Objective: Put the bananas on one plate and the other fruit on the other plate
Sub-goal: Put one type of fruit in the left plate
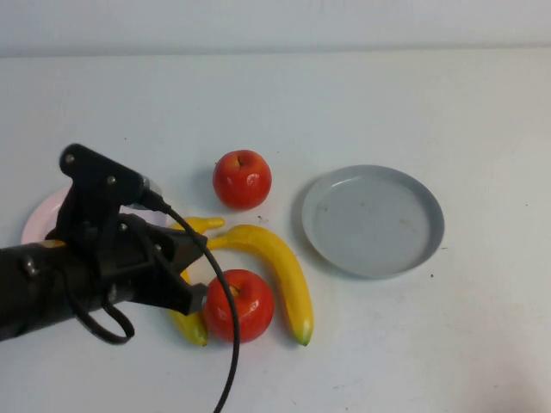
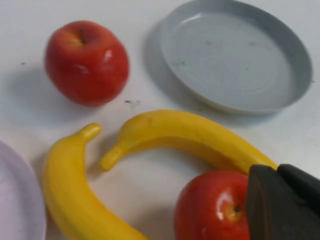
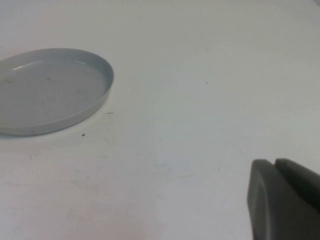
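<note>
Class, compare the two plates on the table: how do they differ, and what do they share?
The grey plate lies fully visible on the robot's right; the pink plate lies left, mostly hidden behind the left gripper. Grey versus pale pink. Both look round and shallow. The right gripper hovers over bare table.

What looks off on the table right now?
Nothing is damaged or spilled. Both apples and both bananas lie on the table; the grey plate is empty. The left claw is at the near apple; the right claw is off to the side.
</note>
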Robot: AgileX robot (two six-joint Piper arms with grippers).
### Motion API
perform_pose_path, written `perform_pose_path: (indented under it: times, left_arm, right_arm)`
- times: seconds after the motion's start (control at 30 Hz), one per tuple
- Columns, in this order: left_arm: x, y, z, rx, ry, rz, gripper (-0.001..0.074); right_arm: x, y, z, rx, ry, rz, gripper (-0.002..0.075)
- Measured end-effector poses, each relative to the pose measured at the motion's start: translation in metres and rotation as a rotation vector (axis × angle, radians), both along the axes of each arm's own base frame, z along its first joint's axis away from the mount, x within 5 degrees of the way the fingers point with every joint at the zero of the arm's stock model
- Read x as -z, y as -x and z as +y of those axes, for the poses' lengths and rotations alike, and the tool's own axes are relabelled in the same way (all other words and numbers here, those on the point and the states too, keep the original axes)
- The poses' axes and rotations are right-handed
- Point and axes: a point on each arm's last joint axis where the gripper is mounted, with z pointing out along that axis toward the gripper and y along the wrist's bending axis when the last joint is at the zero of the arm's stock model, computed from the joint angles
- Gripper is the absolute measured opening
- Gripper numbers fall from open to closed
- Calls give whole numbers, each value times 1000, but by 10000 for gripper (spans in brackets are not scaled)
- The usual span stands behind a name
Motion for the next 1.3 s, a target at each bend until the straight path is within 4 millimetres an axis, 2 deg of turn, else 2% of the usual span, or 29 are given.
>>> perform_pose_path:
  times: [0.1,0.23,0.4,0.6,0.67,0.7,0.8,0.83,0.87,0.93,1.03,1.3]
  left_arm:
    - [-6,2,3,-104,1,-14,-2]
    - [-10,10,-1,-111,-17,-53,-2]
    - [15,28,-11,-99,44,-129,-2]
    - [40,52,-9,6,150,-374,9]
    - [45,56,-8,21,175,-413,57]
    - [47,56,-8,29,172,-417,106]
    - [55,55,-11,45,151,-404,314]
    - [58,54,-13,51,145,-400,437]
    - [61,53,-14,56,138,-395,512]
    - [66,50,-17,61,139,-394,617]
    - [72,47,-21,67,139,-402,667]
    - [90,41,-26,80,97,-376,668]
  right_arm:
    - [0,0,0,0,0,0,-17]
    - [0,0,0,0,0,0,-17]
    - [0,0,0,0,0,0,-17]
    - [0,0,0,0,0,0,-17]
    - [0,0,0,0,0,0,-17]
    - [0,0,0,0,0,0,-17]
    - [0,0,0,0,0,0,-17]
    - [0,0,0,0,0,0,-17]
    - [0,0,0,0,0,0,-17]
    - [0,0,0,0,0,0,-17]
    - [0,0,0,0,0,0,-17]
    - [0,0,0,0,0,0,-17]
